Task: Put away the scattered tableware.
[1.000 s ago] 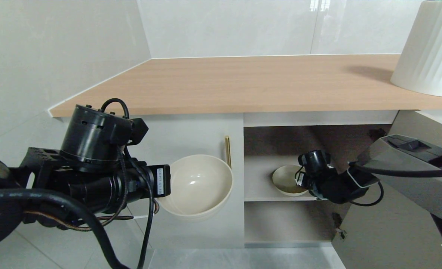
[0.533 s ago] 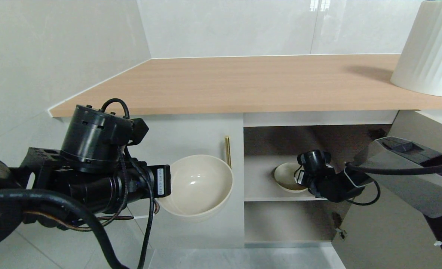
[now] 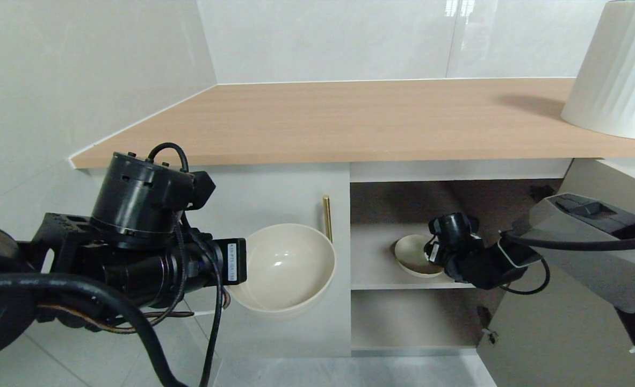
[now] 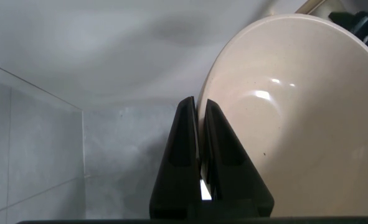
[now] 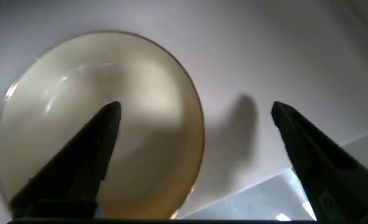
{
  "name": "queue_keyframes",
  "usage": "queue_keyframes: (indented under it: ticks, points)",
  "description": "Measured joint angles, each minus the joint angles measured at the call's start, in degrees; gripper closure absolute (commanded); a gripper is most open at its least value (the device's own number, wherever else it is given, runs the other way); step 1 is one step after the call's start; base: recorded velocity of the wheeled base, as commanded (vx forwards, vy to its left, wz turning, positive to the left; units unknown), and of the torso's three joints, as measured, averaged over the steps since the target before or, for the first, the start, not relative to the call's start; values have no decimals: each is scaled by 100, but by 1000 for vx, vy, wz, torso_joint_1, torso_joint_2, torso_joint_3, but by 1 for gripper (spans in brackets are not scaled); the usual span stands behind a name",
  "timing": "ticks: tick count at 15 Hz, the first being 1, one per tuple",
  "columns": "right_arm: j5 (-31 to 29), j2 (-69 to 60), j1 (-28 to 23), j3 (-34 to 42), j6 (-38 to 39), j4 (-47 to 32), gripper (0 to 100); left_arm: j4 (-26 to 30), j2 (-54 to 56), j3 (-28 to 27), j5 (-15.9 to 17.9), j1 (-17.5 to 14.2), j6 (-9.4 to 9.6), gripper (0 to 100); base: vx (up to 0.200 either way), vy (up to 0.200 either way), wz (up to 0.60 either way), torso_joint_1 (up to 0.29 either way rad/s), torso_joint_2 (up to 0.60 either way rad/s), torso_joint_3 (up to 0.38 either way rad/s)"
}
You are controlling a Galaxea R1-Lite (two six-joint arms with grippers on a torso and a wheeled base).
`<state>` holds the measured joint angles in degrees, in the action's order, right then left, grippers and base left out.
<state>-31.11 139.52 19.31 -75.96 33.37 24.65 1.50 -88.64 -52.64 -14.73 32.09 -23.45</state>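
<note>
The wooden countertop [image 3: 350, 123] is spanning the head view above a grey cabinet [image 3: 285, 193], and a white ribbed vessel [image 3: 618, 75] is standing on the countertop's right end. The cabinet's right door [image 3: 543, 333] is standing open, exposing an inner shelf [image 3: 371, 258]; the left door is sitting closed. The large cream bowl [image 3: 288, 269] is hanging in the air in front of the closed left door, tilted so that its opening is facing the camera, clear of the shelf and of the floor. The left gripper [image 4: 200, 109] is clamping this bowl's rim: its two fingers are lying almost together, with only the thin wall of the bowl between them. The small cream bowl [image 3: 411, 255] is resting on the inner shelf, inside the open compartment and toward its left side. The right gripper [image 5: 194, 109] is reaching into that compartment just beside the small bowl, with its fingers spread wide and holding nothing; one finger is overlapping the bowl and the other is hanging over bare shelf. Contact with the bowl cannot be determined. A slim brass handle [image 3: 326, 217] is showing on the closed door, just above the large bowl's rim.
</note>
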Motion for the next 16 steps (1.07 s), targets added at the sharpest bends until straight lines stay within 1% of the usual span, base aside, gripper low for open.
queue_keyframes:
  ticks: [1,3,5,6,8,9,11,13,15,16]
  points:
    - [79,-179,4,168,-4,-16,0,-2,-28,-13,0,13,17,100,0,0,0,0,0,0]
    - [489,-752,63,628,-44,-178,0,-137,-129,-59,-5,74,178,100,0,0,0,0,0,0]
    - [1240,-1664,199,1179,-291,-722,0,-302,-336,-118,-82,140,485,100,0,0,0,0,0,0]
    - [1535,-2114,273,1395,-468,-1014,0,-327,-428,-168,-100,179,521,100,0,0,0,0,0,0]
    - [2030,-3178,549,1814,-872,-1781,0,-327,-709,-262,-115,316,553,100,0,0,0,0,0,0]
    - [2176,-3608,720,1941,-989,-2153,0,-328,-852,-310,-133,394,561,100,0,0,0,0,0,0]
    - [2523,-4422,1252,2116,-1161,-2905,0,-377,-1180,-422,-344,705,561,100,0,0,0,0,0,0]
    - [2651,-4851,1626,2183,-1189,-3110,0,-560,-1462,-500,-651,1030,539,100,0,0,0,0,0,0]
    - [2671,-5055,1905,2213,-1189,-3279,0,-845,-1751,-522,-1097,1345,510,100,0,0,0,0,0,0]
    - [2676,-5099,2008,2213,-1186,-3283,0,-941,-1872,-527,-1192,1452,472,100,0,0,0,0,0,0]
